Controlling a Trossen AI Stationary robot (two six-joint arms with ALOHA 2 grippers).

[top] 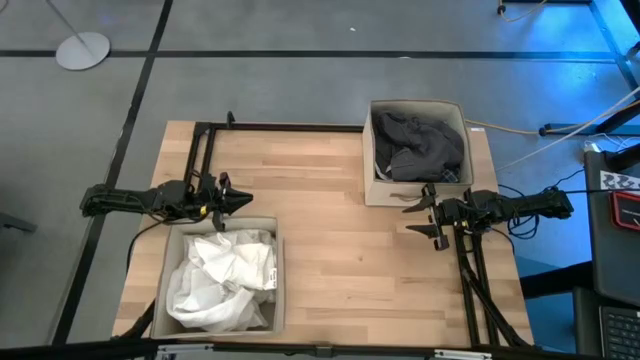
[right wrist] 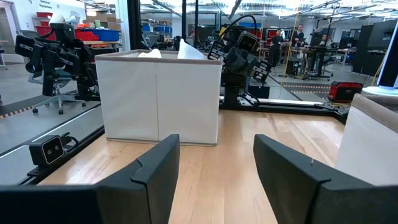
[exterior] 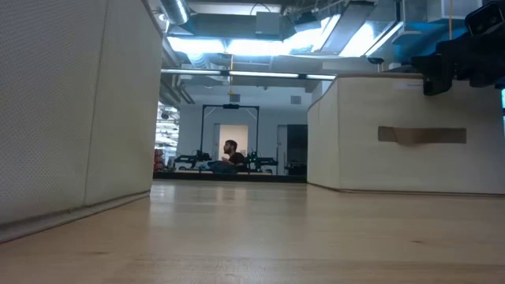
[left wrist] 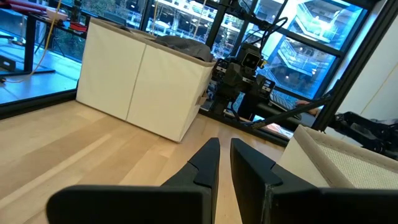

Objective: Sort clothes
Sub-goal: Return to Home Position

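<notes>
White garments (top: 225, 280) lie piled in the beige bin (top: 275, 285) at the near left; their tops show above its rim in the right wrist view (right wrist: 186, 50). Dark grey garments (top: 420, 145) fill the beige bin (top: 372, 185) at the far right, also showing in the left wrist view (left wrist: 183, 45). My left gripper (top: 240, 200) is shut and empty just beyond the white bin's far edge. My right gripper (top: 425, 220) is open and empty just in front of the dark bin. The teal and dark green garments are not in view.
Bare wooden tabletop (top: 340, 240) lies between the two bins. Black frame rails (top: 280, 127) run along the far edge and near each arm's base. In the low view a person (exterior: 231, 154) sits far off in the room behind.
</notes>
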